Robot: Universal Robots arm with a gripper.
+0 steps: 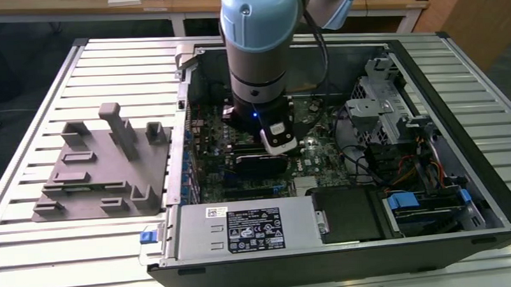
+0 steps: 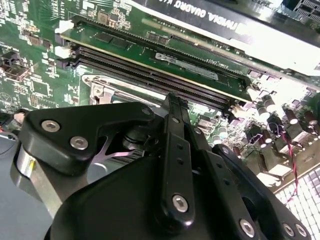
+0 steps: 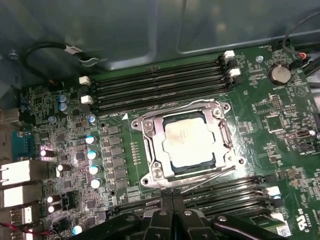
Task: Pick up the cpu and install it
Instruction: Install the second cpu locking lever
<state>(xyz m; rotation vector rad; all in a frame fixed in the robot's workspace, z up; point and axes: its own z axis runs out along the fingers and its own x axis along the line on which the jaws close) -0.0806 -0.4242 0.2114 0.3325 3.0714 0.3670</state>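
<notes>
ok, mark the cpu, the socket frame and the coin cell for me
cpu [image 3: 191,141]: first wrist view, middle of its silvery top, seated in the socket.
socket frame [image 3: 151,131]: first wrist view, metal bar along one side of the chip.
coin cell [image 3: 279,74]: first wrist view, middle of its round face.

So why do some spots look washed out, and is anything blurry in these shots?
In the first wrist view, light glares off the cpu, paling its top. In the second wrist view, the close gripper body looks soft, and the board's far corner is blown out white. In the exterior view, the computer case interior lies in shadow.
</notes>
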